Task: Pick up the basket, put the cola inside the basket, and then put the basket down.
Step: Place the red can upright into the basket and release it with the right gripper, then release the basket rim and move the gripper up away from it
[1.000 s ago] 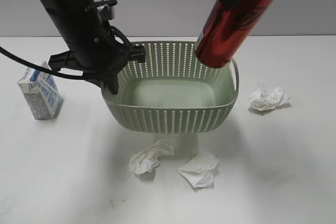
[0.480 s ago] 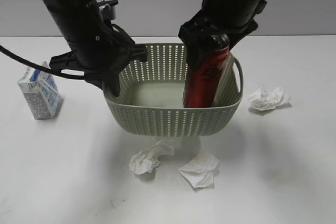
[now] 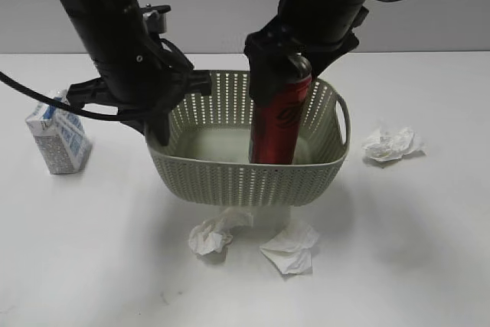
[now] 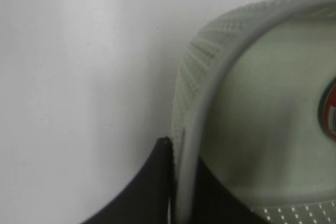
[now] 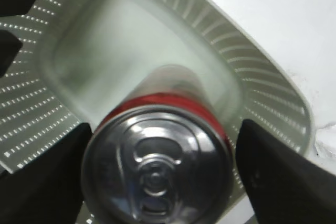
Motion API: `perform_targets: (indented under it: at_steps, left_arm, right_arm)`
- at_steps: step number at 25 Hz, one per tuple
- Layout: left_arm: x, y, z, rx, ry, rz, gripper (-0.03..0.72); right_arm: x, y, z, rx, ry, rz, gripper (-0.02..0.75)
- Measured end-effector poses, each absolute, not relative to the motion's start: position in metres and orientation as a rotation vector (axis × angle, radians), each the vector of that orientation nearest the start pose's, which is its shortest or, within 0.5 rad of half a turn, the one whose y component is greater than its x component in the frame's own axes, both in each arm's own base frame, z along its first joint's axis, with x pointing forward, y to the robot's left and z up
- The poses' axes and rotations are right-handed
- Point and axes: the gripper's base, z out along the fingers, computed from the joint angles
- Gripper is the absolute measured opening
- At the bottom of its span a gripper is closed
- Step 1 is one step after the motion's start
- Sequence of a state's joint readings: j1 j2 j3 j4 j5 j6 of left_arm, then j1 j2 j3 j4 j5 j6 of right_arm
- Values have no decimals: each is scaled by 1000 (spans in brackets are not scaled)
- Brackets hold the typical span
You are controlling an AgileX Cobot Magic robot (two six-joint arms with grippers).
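Nearest the camera in the exterior view: two crumpled white paper wads (image 3: 218, 232) (image 3: 290, 246) on a matte white table (image 3: 99, 266), the left wad tucked just under the front wall of the basket (image 3: 245, 181). Beyond them, pale sage-green plastic basket, rectangular with rounded corners, walls perforated in vertical slot rows, smooth floor, cut-out handle on the right end; front underside in shadow over the wads, contact with the table not discernible. Inside it, right of centre, cola can (image 3: 277, 120): tall, slim, glossy red with black logo, upright with a slight lean, base down near the floor. Silver pull-tab lid (image 5: 157, 174) fills the right wrist view, flanked by two black fingers (image 5: 283, 182). Right gripper (image 3: 282, 59) open around the can's top. Left gripper (image 3: 164, 109) pinching the basket's left rim, one black finger outside and one inside the wall, seen in the left wrist view (image 4: 170, 184). Open floor left of the can. Left of the basket, well apart, white-and-blue carton (image 3: 58, 135). To the right, a third paper wad (image 3: 392, 144), clear of the handle. Farthest, grey wall.
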State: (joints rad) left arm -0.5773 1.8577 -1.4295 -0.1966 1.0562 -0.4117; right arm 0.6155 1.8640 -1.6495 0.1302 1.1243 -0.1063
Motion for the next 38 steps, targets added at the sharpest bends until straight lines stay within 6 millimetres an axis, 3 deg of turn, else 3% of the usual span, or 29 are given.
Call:
perform_targets:
  at_steps: [3,7,11,13,16,19,21,24,32,38]
  left_arm:
    - [307,-218,232,129,3055,-365,0]
    - [306,-218,232,129,3058,-366,0]
    - [305,-219,231,118,3073,-385,0]
    - [305,-220,231,116,3076,-389,0]
    - [307,-217,232,94,3078,-401,0]
    - [313,-208,231,46,3079,-411,0]
    - [320,-202,229,10,3076,-411,0]
    - [337,-198,226,-13,3076,-406,0]
    - [390,-216,212,31,3077,-416,0]
    - [413,-222,182,22,3129,-392,0]
  right_arm:
    - [321,240,299,-951,2669,297,655]
    - [327,241,335,-915,2580,286,657]
    - [343,223,367,-799,2497,261,658]
    - [356,197,372,-692,2511,245,658]
    - [373,143,373,-498,2557,202,649]
    - [371,87,370,-321,2611,160,636]
    - [357,56,374,-240,2624,130,624]
    - [326,32,372,-200,2656,96,611]
    - [230,22,373,-203,2617,79,596]
    - [159,17,381,-197,2487,75,596]
